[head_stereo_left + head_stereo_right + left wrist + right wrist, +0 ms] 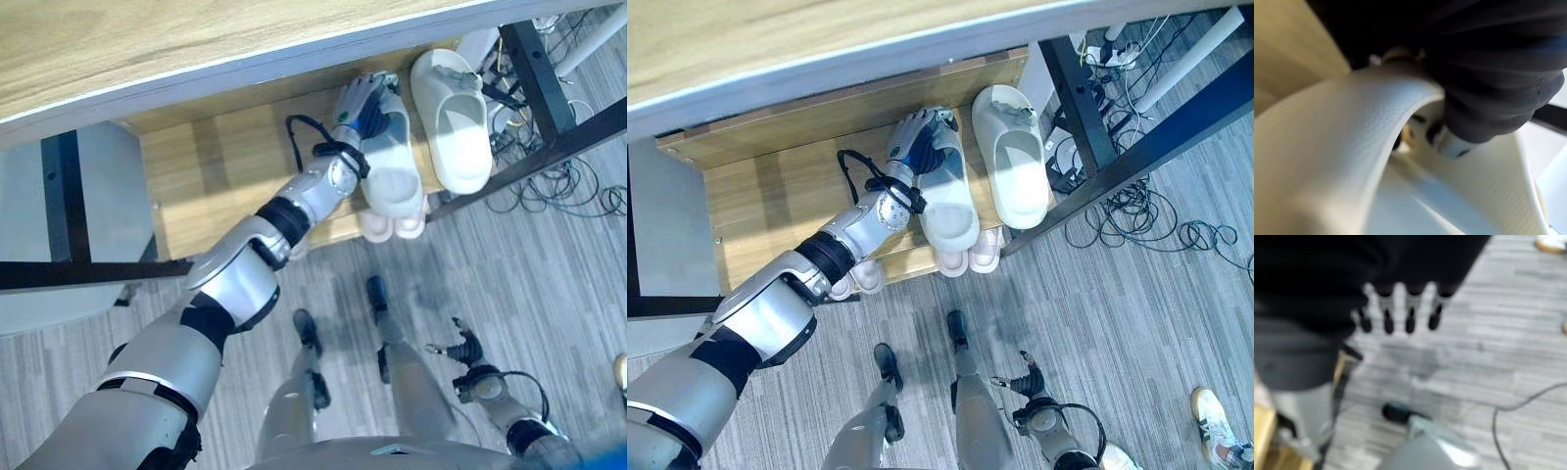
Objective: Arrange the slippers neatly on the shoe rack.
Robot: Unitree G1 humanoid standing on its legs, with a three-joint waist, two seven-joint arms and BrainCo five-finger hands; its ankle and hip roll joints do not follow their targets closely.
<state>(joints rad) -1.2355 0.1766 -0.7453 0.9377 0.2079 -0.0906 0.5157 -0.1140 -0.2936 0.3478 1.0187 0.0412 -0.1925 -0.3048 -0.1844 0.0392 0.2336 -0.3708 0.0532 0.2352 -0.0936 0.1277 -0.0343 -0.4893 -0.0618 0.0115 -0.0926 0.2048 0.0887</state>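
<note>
Two white slippers sit side by side on the wooden rack (774,186). The left slipper (948,201) is right under the left hand (917,137), whose fingers are tucked in at its strap. The other slipper (1014,168) lies just right of that hand, untouched, sole down.

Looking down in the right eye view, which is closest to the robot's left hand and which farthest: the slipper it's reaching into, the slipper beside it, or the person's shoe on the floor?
From the left hand:
1. Held slipper, on the shelf; the hand is at its strap.
2. Second slipper, just beside it on the robot's right, apart from the hand.
3. Person's shoe, far off on the floor at the lower right.
</note>
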